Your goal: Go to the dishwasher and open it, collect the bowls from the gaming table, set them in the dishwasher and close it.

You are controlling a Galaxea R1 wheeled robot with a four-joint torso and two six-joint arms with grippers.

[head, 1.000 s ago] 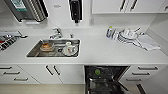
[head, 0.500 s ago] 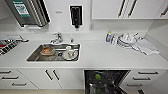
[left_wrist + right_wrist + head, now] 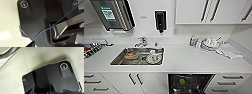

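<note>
Facing a white kitchen counter from above; the dishwasher sits below it right of centre, its cavity dark and open, cut off by the lower edge of the head view so the door itself is not visible; inside, a yellow-green bowl shows as a small bright round spot among dim wire racks; rack detail too murky to resolve; whether a blue bowl is in there, cannot tell. Steel sink is set into the counter left of the dishwasher; in it a brownish item and a white cup or dish, shapes blurred; tap behind the basin. White dishes are stacked on the counter toward the right, a small bottle just beside them, a cloth further right. Wall above carries a dark dispenser and a steel appliance, the latter cropped at the top. White drawer fronts flank the dishwasher. Left wrist view: dark robot plate, a thin blue wire across it, pale surface behind; fingers not distinguishable, grip state cannot be told. Right wrist view: dark plate against a pale surface; grip state likewise cannot be told.
</note>
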